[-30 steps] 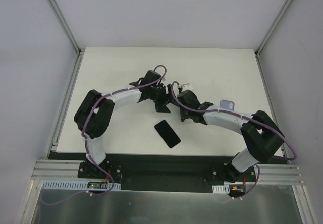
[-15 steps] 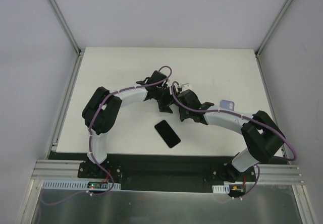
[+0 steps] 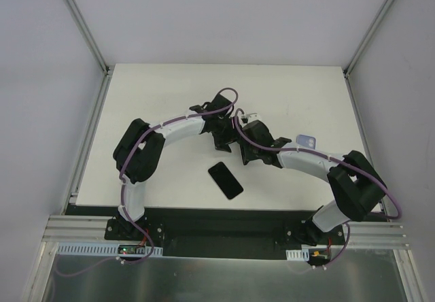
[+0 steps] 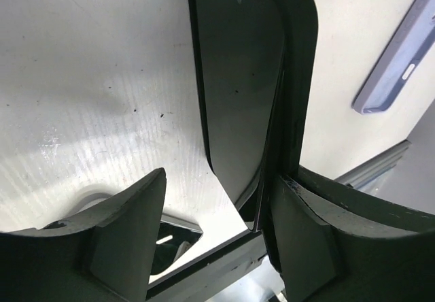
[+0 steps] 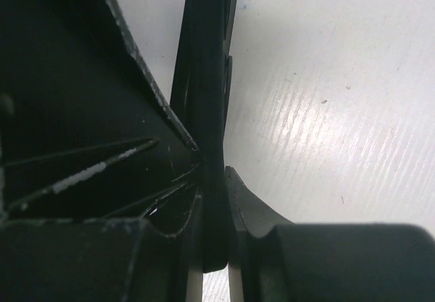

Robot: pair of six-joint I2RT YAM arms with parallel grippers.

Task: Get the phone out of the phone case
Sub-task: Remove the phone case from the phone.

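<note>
Top external view: mid-table, right gripper (image 5: 214,173) pinches tight a glossy black phone (image 4: 238,77) in its matte black case (image 4: 300,77), stood on edge; left gripper (image 4: 221,190) straddles it, jaws partly apart, one finger (image 4: 306,247) against the case; lilac plastic case (image 3: 307,141) lies at 3 o'clock

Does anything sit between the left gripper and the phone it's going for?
Nothing visible. The phone, upright in its case, sits inside the open left gripper. Bare table shows in the gap.

The phone (image 4: 238,91) is glossy black, phone case (image 4: 300,64) black, other case (image 4: 397,57) lavender, table (image 4: 88,77) white.
</note>
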